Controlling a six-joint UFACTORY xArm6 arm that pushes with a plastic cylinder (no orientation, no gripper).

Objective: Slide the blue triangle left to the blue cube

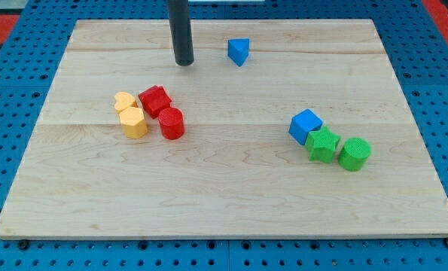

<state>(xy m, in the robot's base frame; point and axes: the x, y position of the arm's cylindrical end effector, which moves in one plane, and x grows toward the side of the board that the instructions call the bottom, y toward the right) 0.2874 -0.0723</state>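
The blue triangle [239, 51] sits near the view's top, right of centre. The blue cube [305, 126] sits lower, at the view's right, touching a green star block [323, 144]. My tip [184, 63] rests on the board to the left of the blue triangle, about a block's width or two away from it, not touching it. The rod rises straight out of the view's top.
A green cylinder [354, 153] stands right of the green star. At the view's left, a yellow heart [124, 102], a yellow hexagonal block [134, 122], a red star [155, 100] and a red cylinder [172, 123] cluster together. The wooden board [224, 196] lies on a blue pegboard.
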